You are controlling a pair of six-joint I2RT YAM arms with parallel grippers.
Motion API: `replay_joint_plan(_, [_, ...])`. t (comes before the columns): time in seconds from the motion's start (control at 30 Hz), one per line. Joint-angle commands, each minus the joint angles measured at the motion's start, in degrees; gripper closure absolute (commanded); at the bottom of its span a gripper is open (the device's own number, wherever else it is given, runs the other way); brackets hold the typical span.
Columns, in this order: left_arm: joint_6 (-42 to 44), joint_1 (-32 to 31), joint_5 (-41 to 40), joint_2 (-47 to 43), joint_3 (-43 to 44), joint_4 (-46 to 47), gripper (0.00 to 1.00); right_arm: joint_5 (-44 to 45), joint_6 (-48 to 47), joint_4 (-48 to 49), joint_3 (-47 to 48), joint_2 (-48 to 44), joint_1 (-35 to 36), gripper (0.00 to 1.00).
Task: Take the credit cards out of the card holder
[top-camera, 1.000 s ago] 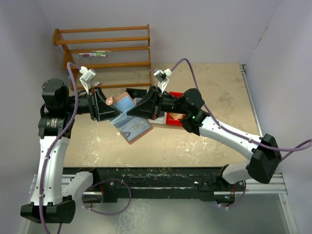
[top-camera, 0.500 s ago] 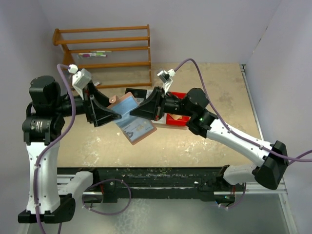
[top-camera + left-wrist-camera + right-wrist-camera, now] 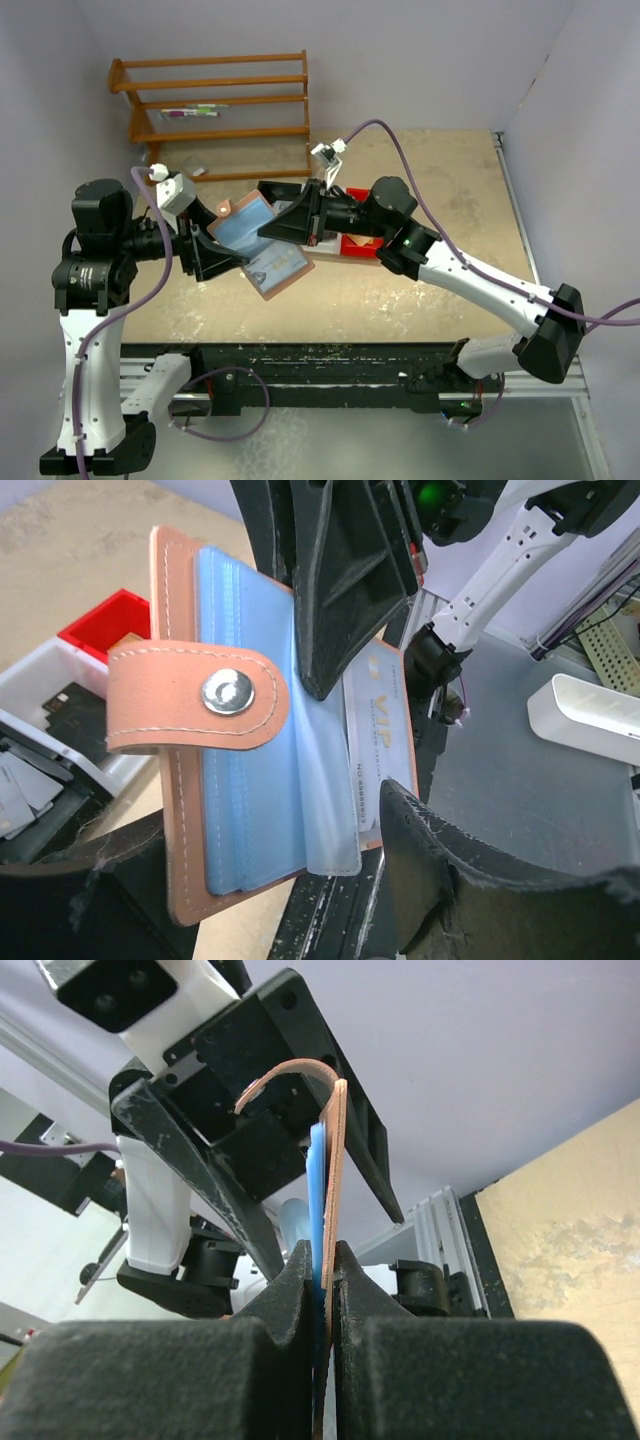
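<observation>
Showing the left gripper (image 3: 275, 820) nearest, fingers spread wide either side of the card holder's (image 3: 183, 810) lower end; whether they press it cannot be told. Between them blue sleeves fan open, one credit card (image 3: 375, 730) marked VIP sleeved. Beyond, the right gripper (image 3: 322, 1260) is clamped tight on the holder's far edge.

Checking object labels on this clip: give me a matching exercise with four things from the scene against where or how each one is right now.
Things:
1 card holder
2 red bin
3 wooden rack
4 right end effector

Places or states:
A standing at the far left of the table
B shut on the card holder's edge
C open, held up in the air
D resting on the table

Pairs: 1-C, 2-D, 3-A, 4-B
</observation>
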Motion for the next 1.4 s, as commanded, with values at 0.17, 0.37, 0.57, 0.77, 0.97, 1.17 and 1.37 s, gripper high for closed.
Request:
replay_joint_plan(0.17, [-0.9,0.1,-2.5,-1.8,-3.5,2.3,0.53,2.4,4.9,6.9,2.9,1.5,1.0,0.99])
replay_joint_plan(0.37, [-9.0,0.1,-0.3,-1.9,-3.2,6.9,0.7,-0.1,3.3,4.5,1.0,0.3,1.0,0.77])
replay_joint_plan(0.57, [-17.4,0.1,3.5,-1.5,-4.4,10.6,0.83,-1.5,1.7,6.6,-1.3,-1.9,0.9,0.42])
replay_joint_plan(0.77, [-26.4,0.1,5.9,-2.1,-6.4,16.5,0.93,-5.6,-0.9,11.8,-3.7,-4.1,0.5,0.19])
replay_joint_plan(0.97, [-40.4,0.1,9.2,-2.7,-9.7,26.1,0.94,-11.2,-8.3,12.0,-4.3,-6.2,0.2,0.09])
replay_joint_plan(1.17, [-55.4,0.1,11.9,-3.4,-13.5,38.3,0.94,-11.2,-25.2,0.2,-3.6,-9.3,-0.2,0.11])
replay_joint_plan(1.37, [-57.3,0.1,12.6,-3.6,-12.1,38.3,0.94,-13.3,-31.6,-8.1,-0.1,-9.0,-3.4,0.21])
